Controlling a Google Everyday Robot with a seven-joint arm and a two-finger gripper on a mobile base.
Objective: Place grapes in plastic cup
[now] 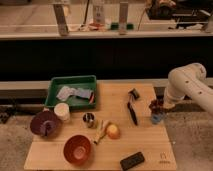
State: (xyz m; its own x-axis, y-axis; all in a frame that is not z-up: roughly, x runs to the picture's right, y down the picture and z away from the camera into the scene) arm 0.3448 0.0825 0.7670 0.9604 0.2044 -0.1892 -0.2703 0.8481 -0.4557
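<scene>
Your gripper (160,103), clamped tight on the grapes (154,105), hangs directly above the light-blue plastic cup (157,119).

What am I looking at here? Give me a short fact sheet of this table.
hand: at the right side of the table, shut on the grapes
grapes: held right over the blue cup, not down inside it
blue cup: upright by the right edge, right of the brush
tray: green, back left
middle left: white cup, metal cup, orange fruit
</scene>
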